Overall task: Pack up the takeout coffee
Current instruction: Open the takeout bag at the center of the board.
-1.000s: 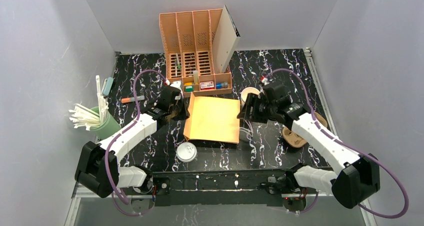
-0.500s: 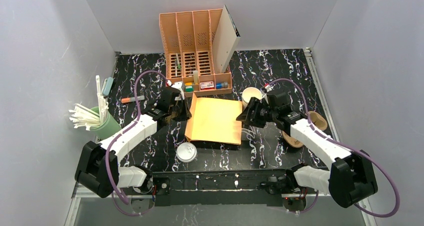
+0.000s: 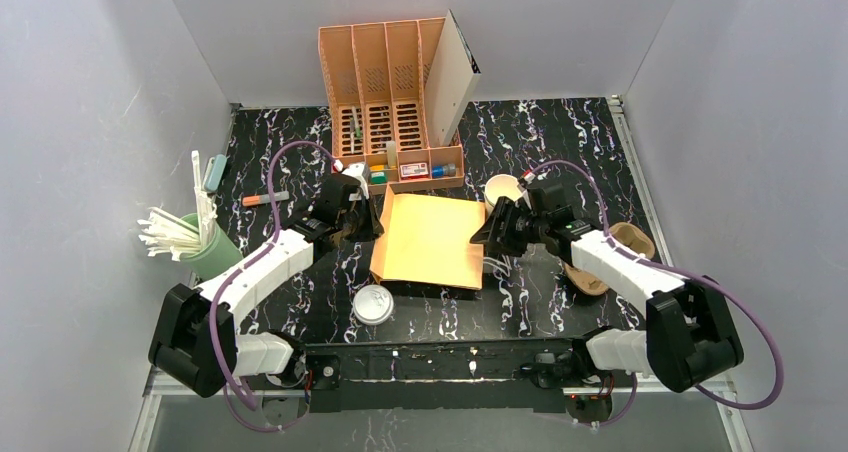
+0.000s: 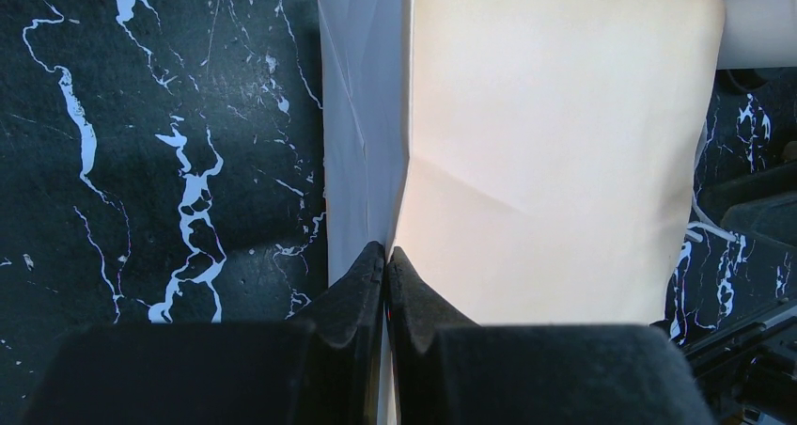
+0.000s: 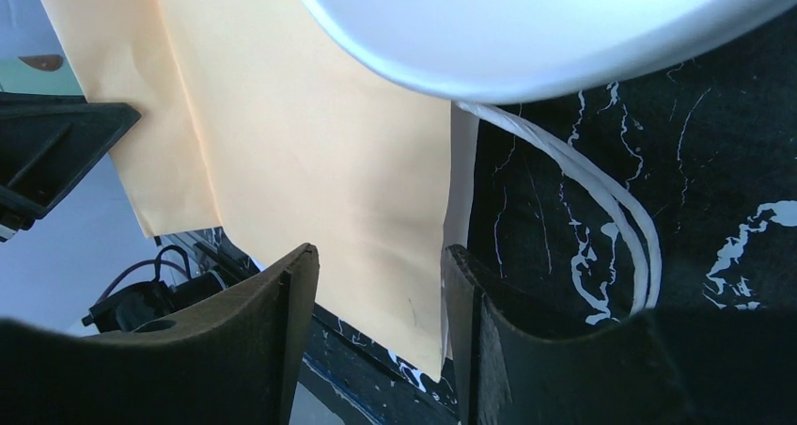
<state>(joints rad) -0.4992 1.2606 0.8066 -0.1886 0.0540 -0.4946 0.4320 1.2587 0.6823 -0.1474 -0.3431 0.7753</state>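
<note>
Two claws flank a tan paper bag [image 3: 428,237]. The left claw [image 4: 386,256] is pinched tight on one edge, while the right claw [image 5: 381,256] stands partly spread, gripping nothing, with the opposite edge between its jaws. The white paper cup [image 3: 502,188] sits just beside the right claw, on its far side.

White paper cup [image 3: 502,188] stands upright, seemingly lidless, by the far-right corner of the bag [image 3: 427,237].

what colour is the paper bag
The paper bag is orange-tan; top external view shows it best.
</note>
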